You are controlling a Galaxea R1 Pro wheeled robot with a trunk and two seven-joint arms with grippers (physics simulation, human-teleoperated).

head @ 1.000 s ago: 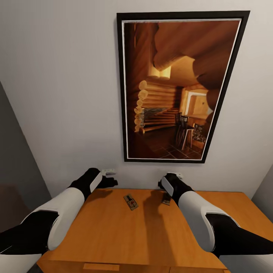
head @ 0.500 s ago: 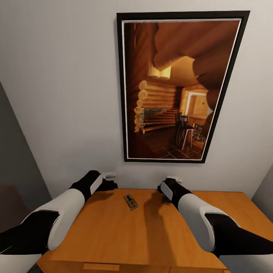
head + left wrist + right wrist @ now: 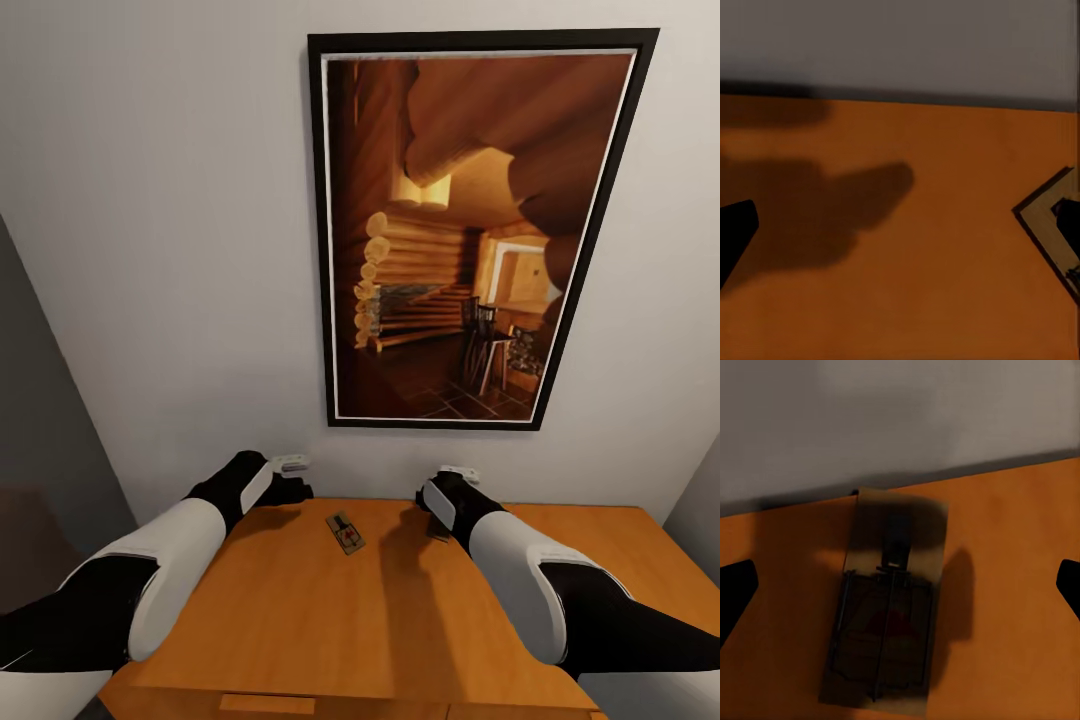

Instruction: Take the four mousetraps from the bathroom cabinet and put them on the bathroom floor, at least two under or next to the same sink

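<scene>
Two mousetraps lie on the orange-brown cabinet (image 3: 300, 620) top near the wall. One mousetrap (image 3: 345, 532) lies in the open between my arms, and its corner (image 3: 1046, 221) shows at the edge of the left wrist view. The other mousetrap (image 3: 889, 615) sits between the spread fingers of my right gripper (image 3: 900, 592), which hovers over it, open. In the head view my right gripper (image 3: 436, 505) covers most of that trap (image 3: 438, 528). My left gripper (image 3: 298, 488) hangs open over bare wood (image 3: 900, 232), beside the first trap.
A grey wall rises right behind the cabinet, with a large black-framed picture (image 3: 470, 230) of a log interior hanging above. The cabinet's front edge and drawer fronts (image 3: 265, 705) are just below my arms. A dark grey wall panel (image 3: 40, 420) stands at the left.
Both grippers have sunk slightly toward the cabinet top. The right wrist now covers more of the trap beneath it. The traps have not moved.
</scene>
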